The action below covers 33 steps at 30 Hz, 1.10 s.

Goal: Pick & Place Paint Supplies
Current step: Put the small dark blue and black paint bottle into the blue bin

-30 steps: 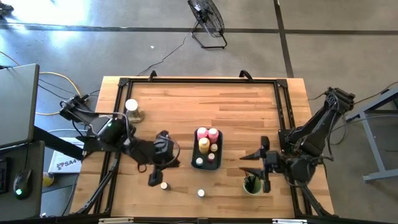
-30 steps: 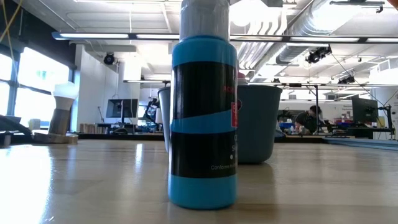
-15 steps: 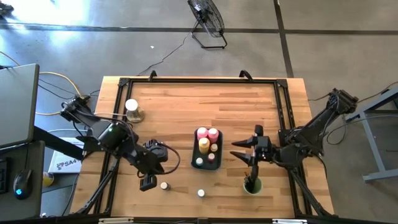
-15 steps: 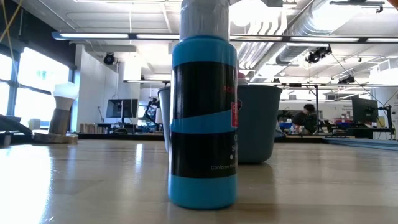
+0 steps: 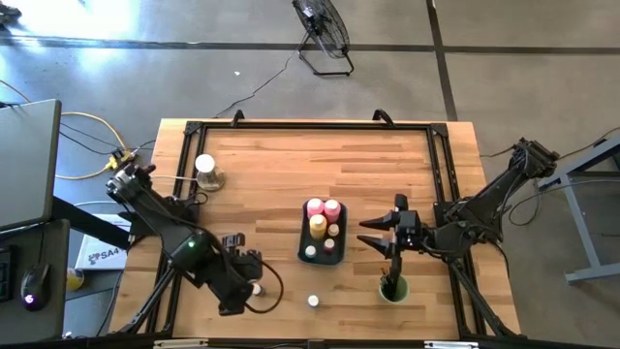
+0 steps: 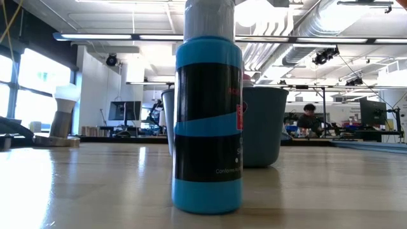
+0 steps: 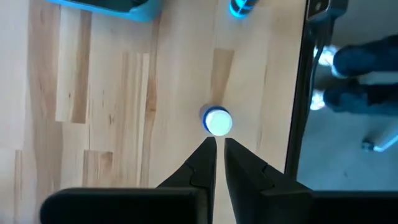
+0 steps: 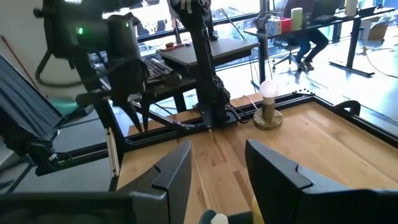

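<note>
A small white-capped jar [image 5: 256, 288] [image 7: 217, 121] stands on the wooden table near its front edge. My left gripper [image 5: 244, 289] [image 7: 219, 144] points down beside it, shut with nothing between its fingers, the tips still well above the jar. A second jar [image 5: 312, 301] [image 6: 206, 121] stands alone to the right. The blue-grey tray [image 5: 302, 233] holds pink and yellow squeeze bottles [image 5: 324, 209] and small jars. Brushes stand in the green cup [image 5: 392, 288]. My right gripper [image 5: 368, 234] [image 8: 217, 168] hovers open and level, just right of the tray.
A white ball on a wooden base [image 5: 205, 173] [image 8: 267, 102] stands at the far left. A black metal frame [image 5: 310, 125] runs around the table's edges. Bare wood lies between the tray and the left frame rail. A fan [image 5: 323, 29] stands on the floor beyond.
My left gripper has gone toward the table's near edge and down, tipping from slanted to pointing steeply down, and now stands beside the front jar. My right gripper has swung from over the green cup toward the tray, then kept still. No object has moved.
</note>
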### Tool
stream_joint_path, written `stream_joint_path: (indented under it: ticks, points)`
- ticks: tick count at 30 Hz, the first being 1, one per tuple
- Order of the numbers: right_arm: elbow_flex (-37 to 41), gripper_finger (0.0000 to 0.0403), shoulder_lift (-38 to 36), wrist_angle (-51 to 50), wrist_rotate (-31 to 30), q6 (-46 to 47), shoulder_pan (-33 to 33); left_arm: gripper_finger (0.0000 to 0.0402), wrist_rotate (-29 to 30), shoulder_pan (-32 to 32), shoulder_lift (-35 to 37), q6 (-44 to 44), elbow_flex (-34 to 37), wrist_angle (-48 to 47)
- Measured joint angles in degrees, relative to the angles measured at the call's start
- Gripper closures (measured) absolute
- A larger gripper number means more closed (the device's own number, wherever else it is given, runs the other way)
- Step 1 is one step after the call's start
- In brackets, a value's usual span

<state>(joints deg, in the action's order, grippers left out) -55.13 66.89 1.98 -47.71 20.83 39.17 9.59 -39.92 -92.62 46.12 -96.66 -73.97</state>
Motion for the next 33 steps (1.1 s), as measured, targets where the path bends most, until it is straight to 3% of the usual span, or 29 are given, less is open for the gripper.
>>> stream_joint_path:
  ticks: [6, 10, 21, 25, 29, 33]
  points:
    - [0.0, 0.0259, 0.0, -0.02, 0.02, -0.08, 0.03, 0.0369, -3.33, 0.13, -3.28, -4.67, -0.02, -0.12]
    - [0.0, 0.0259, 0.0, -0.05, 0.29, -0.08, 0.03, 0.0346, -4.14, 0.02, -5.99, -9.24, -0.02, -0.06]
    - [0.02, 0.0259, 0.0, -1.97, 1.44, -0.1, 0.03, 0.0176, -4.13, 0.15, -9.38, -11.42, -0.02, 0.78]
    - [0.02, 0.0259, 0.02, -2.1, 1.67, -0.12, 0.03, 0.0137, -3.32, 0.15, -11.01, -10.62, -0.02, 1.35]
    - [0.02, 0.0259, 0.02, -2.16, 1.67, -0.12, 0.03, 0.0132, -3.18, 0.15, -12.81, -10.06, -0.02, 1.66]
    - [0.02, 0.0259, 0.02, -2.19, 1.67, -0.1, 0.06, 0.0158, -3.02, 0.13, -13.52, -9.8, -0.02, 2.54]
